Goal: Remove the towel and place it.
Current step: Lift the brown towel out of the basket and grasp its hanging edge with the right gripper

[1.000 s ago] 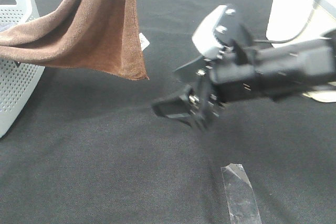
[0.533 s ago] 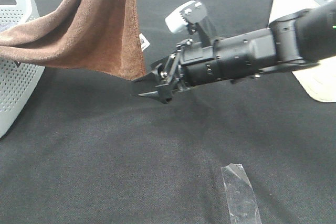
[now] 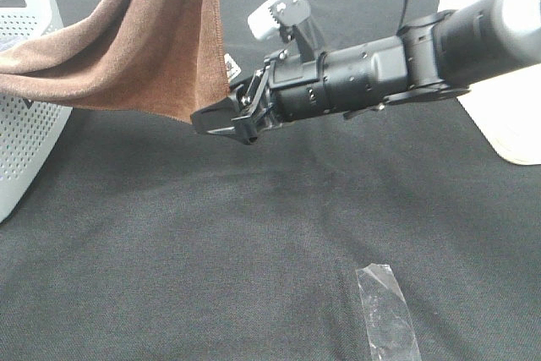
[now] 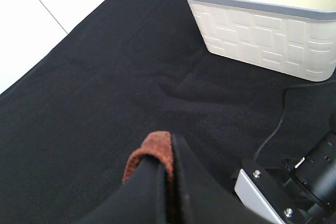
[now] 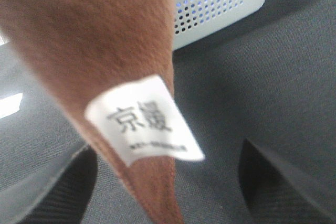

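One towel (image 3: 144, 40) corner between wide-spread right end effector (image 3: 218, 121) jaws; left end effector (image 4: 167, 162) pinches fold.

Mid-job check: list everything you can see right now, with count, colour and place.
towel: one, rust-brown, hanging above the cloth, its left part passing over the basket
tag: one, white with dark print, on the towel near its lower corner
basket: one, white, perforated, left edge of the high view
bin: one, white, block-patterned wall, grey rim, standing on the cloth
tape strip: one, clear, flat on the cloth near the front
cable: one, black, looping in the air from the right arm to its gripper
table cloth: one, black, covering the table
left gripper: one, black, shut on a fold of the towel
right gripper: one, black, open, fingers either side of the towel's lower corner
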Controlling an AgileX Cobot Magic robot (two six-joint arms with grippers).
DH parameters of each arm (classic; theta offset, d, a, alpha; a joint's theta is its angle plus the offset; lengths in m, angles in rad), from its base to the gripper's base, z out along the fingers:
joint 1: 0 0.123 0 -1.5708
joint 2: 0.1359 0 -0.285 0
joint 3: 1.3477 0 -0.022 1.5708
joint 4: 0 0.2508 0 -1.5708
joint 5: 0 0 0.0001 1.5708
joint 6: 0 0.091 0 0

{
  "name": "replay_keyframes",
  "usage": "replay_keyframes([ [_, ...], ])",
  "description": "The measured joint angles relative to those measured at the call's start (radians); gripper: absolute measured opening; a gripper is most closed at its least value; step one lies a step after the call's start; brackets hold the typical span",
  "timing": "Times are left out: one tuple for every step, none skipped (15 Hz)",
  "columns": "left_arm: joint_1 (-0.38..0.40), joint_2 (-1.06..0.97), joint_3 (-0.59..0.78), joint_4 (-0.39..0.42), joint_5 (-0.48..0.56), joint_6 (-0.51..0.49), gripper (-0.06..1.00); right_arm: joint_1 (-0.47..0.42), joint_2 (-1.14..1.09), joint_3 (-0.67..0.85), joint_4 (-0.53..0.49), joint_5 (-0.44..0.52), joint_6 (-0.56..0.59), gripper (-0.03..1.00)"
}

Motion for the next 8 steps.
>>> replay_keyframes([
  [0.0,0.0,0.0,0.0,0.0,0.0,0.0,0.0,0.014,0.0,0.0,0.0,0.0,0.62],
  [0.0,0.0,0.0,0.0,0.0,0.0,0.0,0.0,0.024,0.0,-0.001,0.0,0.0,0.56],
  [0.0,0.0,0.0,0.001,0.0,0.0,0.0,0.0,0.027,0.0,-0.001,0.0,0.0,0.48],
  [0.0,0.0,0.0,0.008,0.0,0.0,0.0,0.0,0.027,-0.002,-0.001,0.001,0.0,0.37],
  [0.0,0.0,0.0,0.02,0.0,0.0,0.0,0.0,0.027,-0.002,-0.001,0.001,0.002,0.16],
  [0.0,0.0,0.0,0.031,0.0,0.0,0.0,0.0,0.027,-0.002,-0.001,0.001,0.004,0.03],
  [0.0,0.0,0.0,0.04,0.0,0.0,0.0,0.0,0.027,-0.002,-0.001,0.005,0.011,0.0],
  [0.0,0.0,0.0,0.052,0.0,0.0,0.0,0.0,0.026,-0.002,-0.001,0.012,0.015,0.0],
])
